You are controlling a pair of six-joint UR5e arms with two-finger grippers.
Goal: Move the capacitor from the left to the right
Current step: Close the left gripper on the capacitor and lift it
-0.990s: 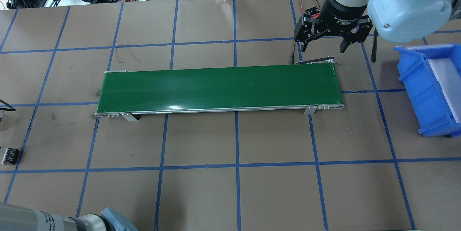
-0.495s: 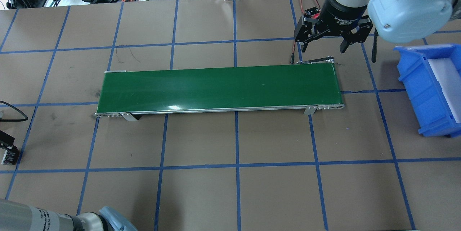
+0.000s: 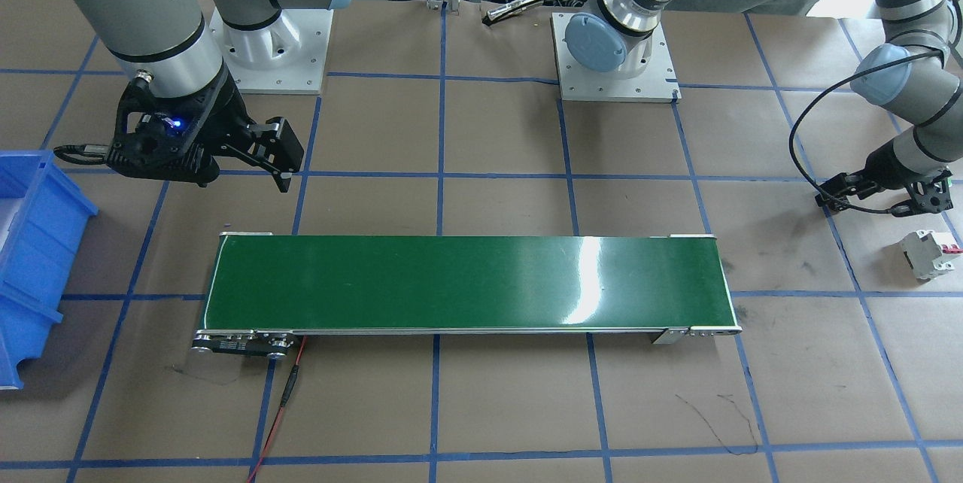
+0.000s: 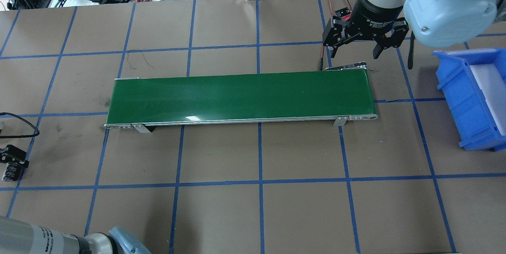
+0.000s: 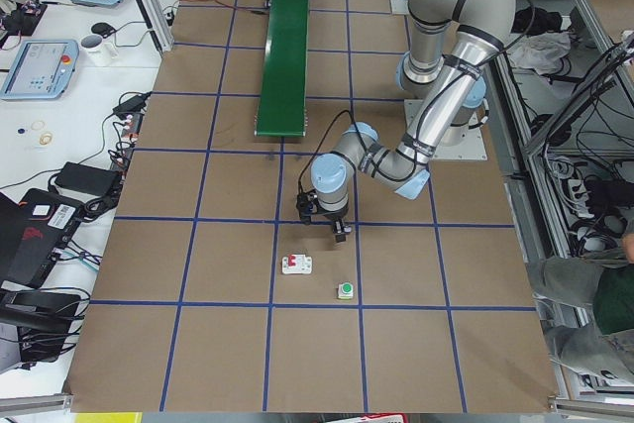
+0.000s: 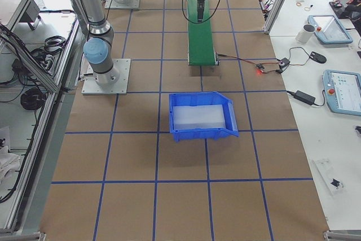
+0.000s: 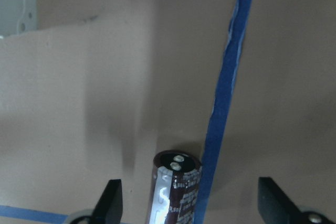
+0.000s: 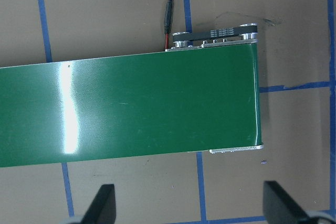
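The capacitor [image 7: 176, 187] has room on both sides inside the spread left gripper [image 7: 191, 211]; the breaker [image 3: 927, 253] lies near, apart.

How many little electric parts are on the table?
3. The black capacitor sits inside the open left gripper. The white breaker and the green push button lie near it, at the robot's left end. Others may be hidden.

- 1 capacitor [image 7: 176, 190], black
- 1 white breaker [image 3: 927, 255], red lever
- 1 green-capped push button [image 5: 345, 290]
- 1 green conveyor belt [image 4: 241, 97]
- 1 blue bin [image 6: 200, 117]
- 2 hands: left hand [image 7: 194, 205], right hand [image 4: 354, 53]
- 1 bench [image 4: 221, 214]
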